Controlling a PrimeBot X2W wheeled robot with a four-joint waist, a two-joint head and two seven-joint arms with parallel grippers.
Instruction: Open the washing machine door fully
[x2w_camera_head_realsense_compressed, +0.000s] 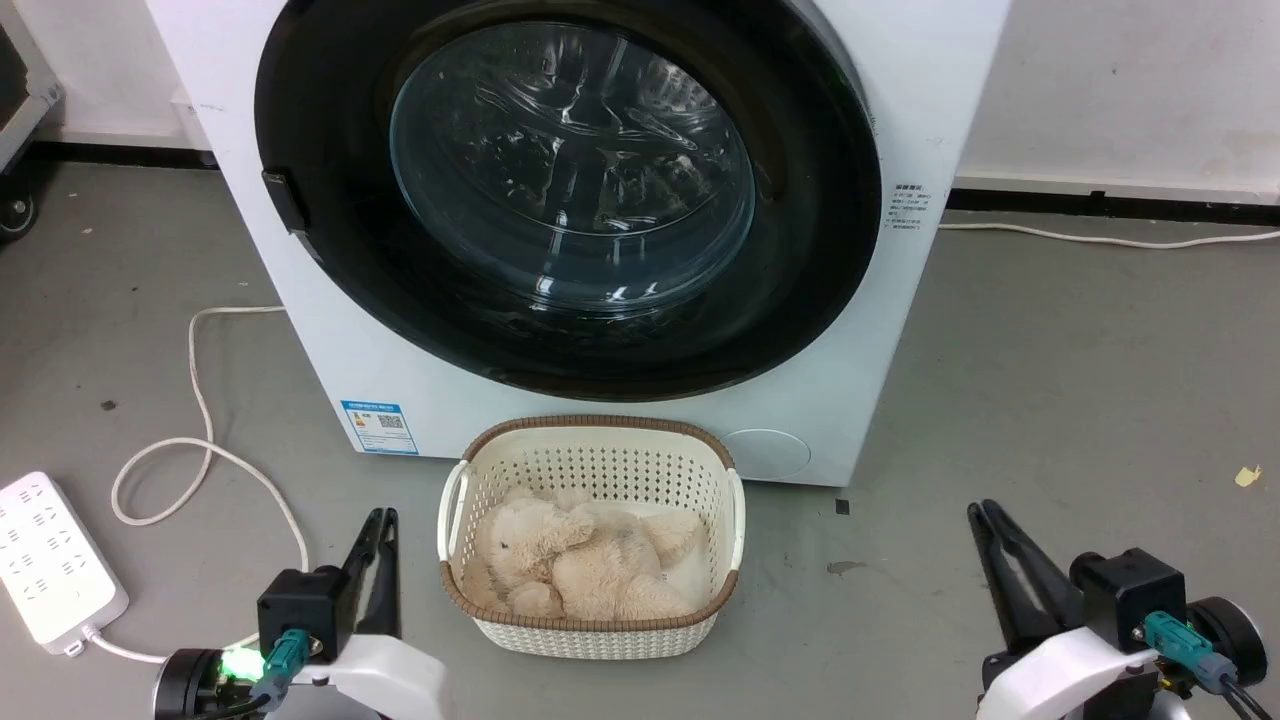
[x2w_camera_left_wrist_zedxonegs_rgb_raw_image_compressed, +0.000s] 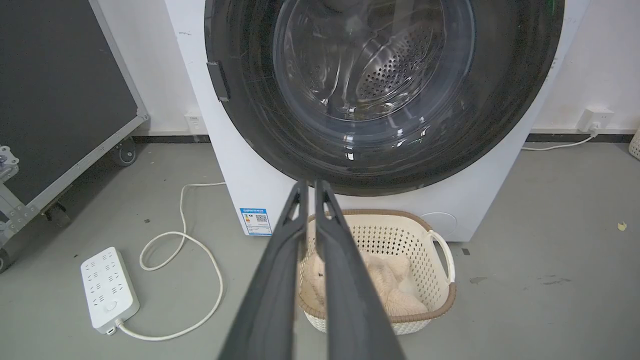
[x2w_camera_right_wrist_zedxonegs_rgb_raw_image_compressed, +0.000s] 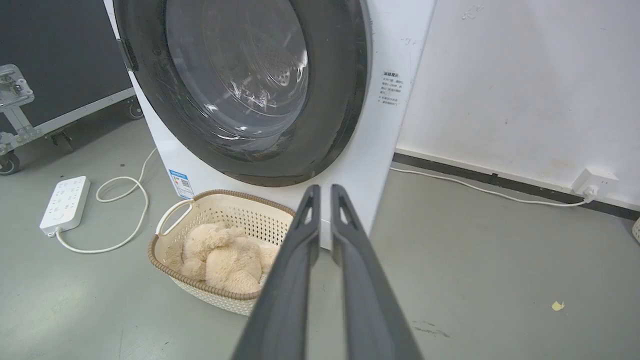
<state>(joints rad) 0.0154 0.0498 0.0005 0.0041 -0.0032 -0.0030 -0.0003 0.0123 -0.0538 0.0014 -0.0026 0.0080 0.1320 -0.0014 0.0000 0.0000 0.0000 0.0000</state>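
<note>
While our two arms hang low before the washing machine (x2w_camera_head_realsense_compressed: 850, 400), our left gripper (x2w_camera_head_realsense_compressed: 383, 517) and right gripper (x2w_camera_head_realsense_compressed: 983, 510) each hold their long dark fingers almost together. Only a thin slit shows between the fingers, and they grip and touch nothing. The washing machine door (x2w_camera_head_realsense_compressed: 565, 190) sits closed, flush in the round front of the white box, with its small dark handle (x2w_camera_head_realsense_compressed: 285, 200) on the edge at our left. On the floor just in front of the machine stands a cream basket (x2w_camera_head_realsense_compressed: 590, 455) with a brown rim, and a beige plush toy (x2w_camera_head_realsense_compressed: 580, 560) lies curled inside it. Through the door glass our left wrist camera picks out the holed steel drum (x2w_camera_left_wrist_zedxonegs_rgb_raw_image_compressed: 395, 70), where the head camera catches mostly glare. Our wrist cameras also take in a dark wheeled case (x2w_camera_left_wrist_zedxonegs_rgb_raw_image_compressed: 60, 100) by the wall at our left and a wall socket (x2w_camera_right_wrist_zedxonegs_rgb_raw_image_compressed: 592, 182) at our right. A white power strip (x2w_camera_head_realsense_compressed: 50, 560) with a looped cord lies on the floor near our left gripper.
</note>
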